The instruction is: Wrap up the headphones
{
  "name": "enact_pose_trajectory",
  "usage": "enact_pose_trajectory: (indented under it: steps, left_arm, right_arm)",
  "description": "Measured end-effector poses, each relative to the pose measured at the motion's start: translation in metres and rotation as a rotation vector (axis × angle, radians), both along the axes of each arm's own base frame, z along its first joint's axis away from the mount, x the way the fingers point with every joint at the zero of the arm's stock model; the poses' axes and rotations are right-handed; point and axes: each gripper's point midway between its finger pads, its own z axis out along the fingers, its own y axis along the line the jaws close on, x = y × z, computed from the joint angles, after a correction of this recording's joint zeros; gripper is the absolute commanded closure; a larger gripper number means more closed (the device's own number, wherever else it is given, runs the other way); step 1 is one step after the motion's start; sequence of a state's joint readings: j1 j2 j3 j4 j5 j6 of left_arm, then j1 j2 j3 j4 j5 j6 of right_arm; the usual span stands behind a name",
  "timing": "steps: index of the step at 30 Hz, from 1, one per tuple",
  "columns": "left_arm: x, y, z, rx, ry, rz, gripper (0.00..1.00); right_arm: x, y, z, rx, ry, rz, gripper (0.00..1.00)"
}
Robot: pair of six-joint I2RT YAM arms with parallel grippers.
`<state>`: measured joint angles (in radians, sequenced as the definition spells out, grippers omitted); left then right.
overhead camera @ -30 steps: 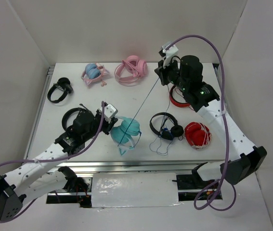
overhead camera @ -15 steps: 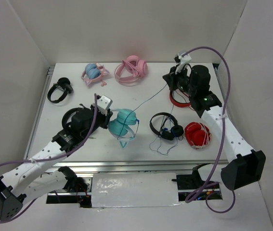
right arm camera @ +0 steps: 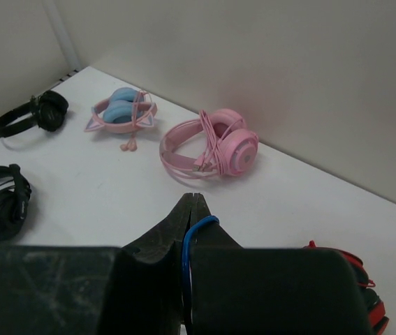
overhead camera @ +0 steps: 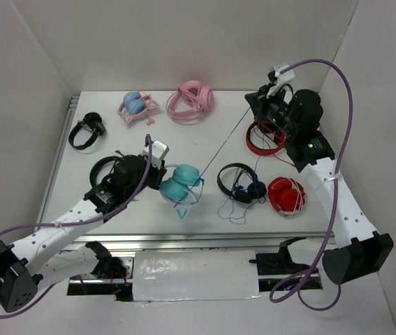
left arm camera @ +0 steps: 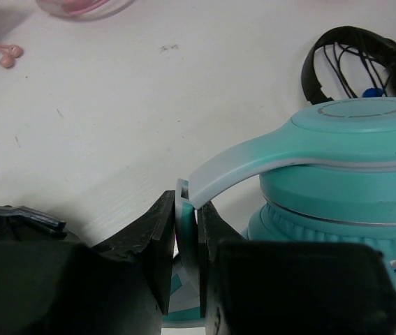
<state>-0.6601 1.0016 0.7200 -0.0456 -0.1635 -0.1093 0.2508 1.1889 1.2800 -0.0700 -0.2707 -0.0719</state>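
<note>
The teal headphones [overhead camera: 181, 184] hang just above the table at centre front. My left gripper [overhead camera: 161, 166] is shut on their pale headband [left arm camera: 246, 159], which stands pinched between the black fingers [left arm camera: 157, 241]; one round cup [left arm camera: 351, 139] fills the right of the left wrist view. The thin dark-blue cable [overhead camera: 218, 150] runs taut from the headphones up to my right gripper [overhead camera: 259, 106] at the back right. That gripper [right arm camera: 196, 199] is shut on the cable [right arm camera: 196, 234], a blue loop showing between its closed fingertips.
At the back lie an all-pink pair [overhead camera: 192, 102] and a pink-banded pair with blue cups [overhead camera: 136, 105]. Black headphones [overhead camera: 87, 130] lie at far left, and another black pair [overhead camera: 103, 170] under my left arm. More black headphones [overhead camera: 239, 183] and two red pairs [overhead camera: 286, 195] [overhead camera: 262, 141] lie right.
My right gripper has moved right, drawing the cable out longer and taut. My left gripper has turned the teal headphones slightly while holding them.
</note>
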Motion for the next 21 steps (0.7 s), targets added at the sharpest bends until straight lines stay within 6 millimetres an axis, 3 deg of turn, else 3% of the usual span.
enact_pose_trajectory:
  steps: [7,10,13,16,21]
  left_arm:
    - [-0.020,-0.005,0.021,-0.082,-0.044,-0.086,1.00]
    - [-0.029,-0.006,0.034,-0.131,-0.070,-0.108,1.00]
    - [-0.035,-0.006,0.049,-0.173,-0.100,-0.127,1.00]
    - [-0.039,-0.006,0.062,-0.206,-0.105,-0.130,1.00]
    - [-0.042,-0.008,0.109,-0.310,-0.127,-0.113,1.00]
  right_arm:
    - [0.016,0.005,-0.005,-0.015,0.029,0.007,1.00]
    - [0.026,0.009,-0.021,-0.016,0.068,0.022,1.00]
    - [0.037,0.015,-0.045,0.004,0.112,0.055,1.00]
    - [0.041,0.021,-0.085,0.058,0.171,0.118,1.00]
    - [0.030,0.031,-0.150,0.218,0.264,0.263,1.00]
